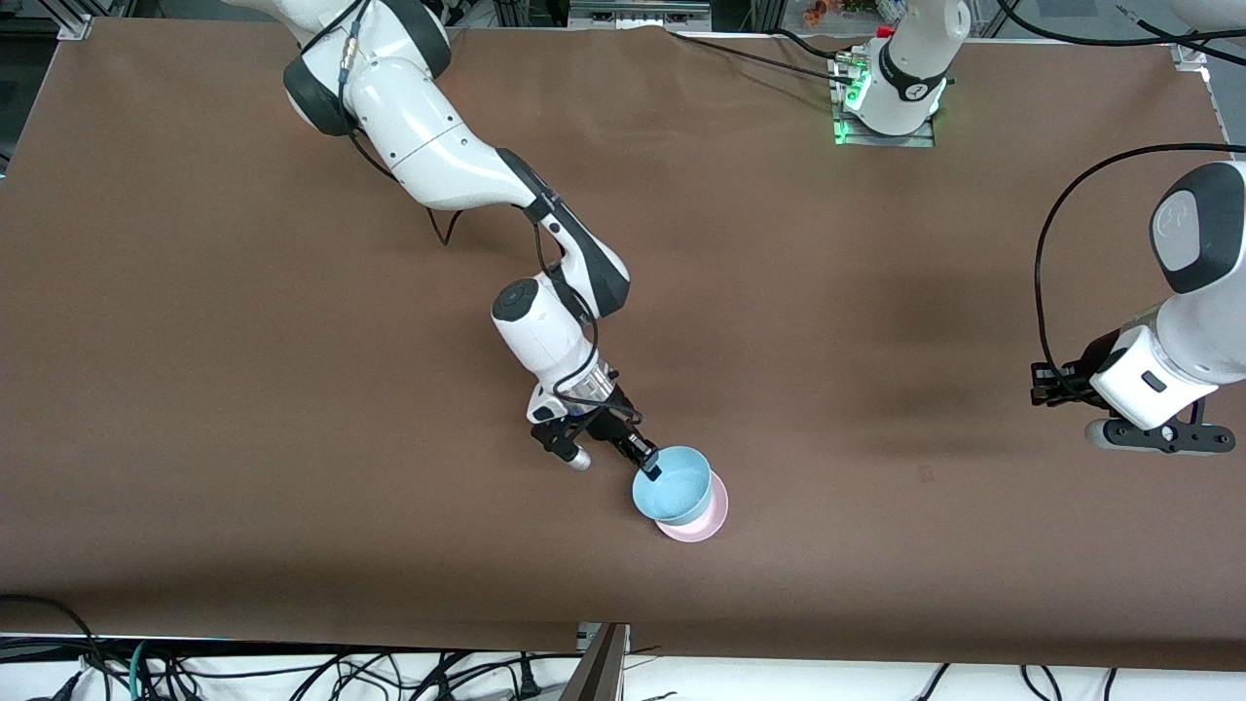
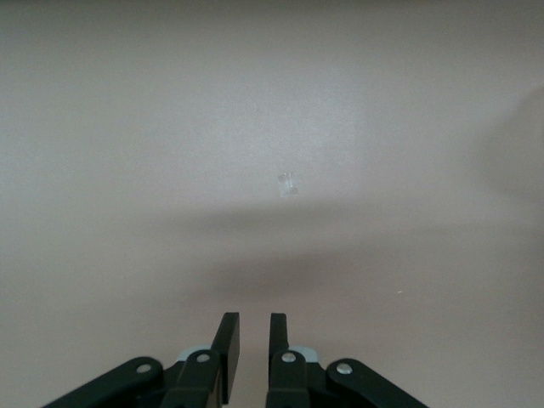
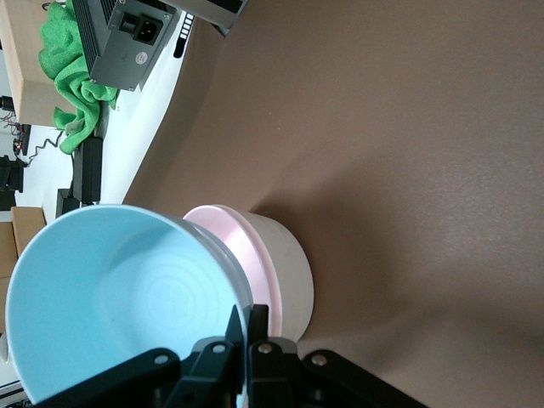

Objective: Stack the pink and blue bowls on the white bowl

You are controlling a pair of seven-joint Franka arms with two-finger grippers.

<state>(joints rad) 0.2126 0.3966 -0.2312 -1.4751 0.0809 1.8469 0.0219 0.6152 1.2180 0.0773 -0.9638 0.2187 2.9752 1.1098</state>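
My right claw is clamped on the rim of the blue bowl, holding it tilted just above the pink bowl, which already sits nested in the white bowl. The stack lies directly beneath the blue bowl, so lowering should seat it. My left claw waits toward the left arm's end of the table, well apart from the stack, fingers nearly closed on nothing.

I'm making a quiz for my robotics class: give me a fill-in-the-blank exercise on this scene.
1. The right gripper pinches the rim of the ____ bowl.
2. The pink bowl sits nested in the ____ bowl.
3. The left gripper waits over bare ____.

Missing words: blue; white; table
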